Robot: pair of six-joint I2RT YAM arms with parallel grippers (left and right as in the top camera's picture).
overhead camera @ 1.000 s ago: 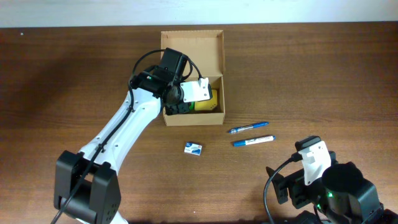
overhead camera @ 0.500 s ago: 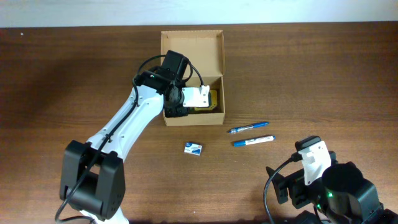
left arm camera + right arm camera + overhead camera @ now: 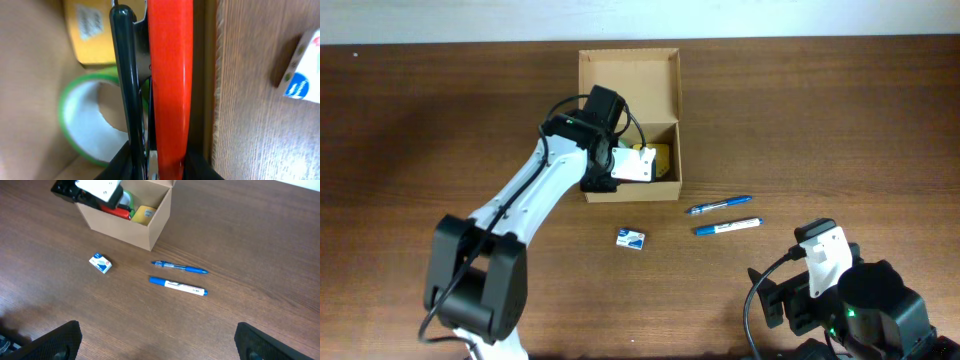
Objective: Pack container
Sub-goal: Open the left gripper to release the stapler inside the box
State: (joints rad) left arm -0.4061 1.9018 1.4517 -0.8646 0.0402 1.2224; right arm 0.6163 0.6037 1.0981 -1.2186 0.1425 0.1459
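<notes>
Dark wood counter (image 3: 840,120); container (image 3: 630,85) sits upper centre, lid flap open. Left tool (image 3: 625,165) reaches inside it, pinching a red-and-black item (image 3: 170,75). Right tool (image 3: 157,335) at lower right, well apart from container, spread wide.

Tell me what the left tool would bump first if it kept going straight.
Probably the floor of the tan cardboard box, near its wall; the left tool points down inside, gripping a long red-and-black object.
</notes>
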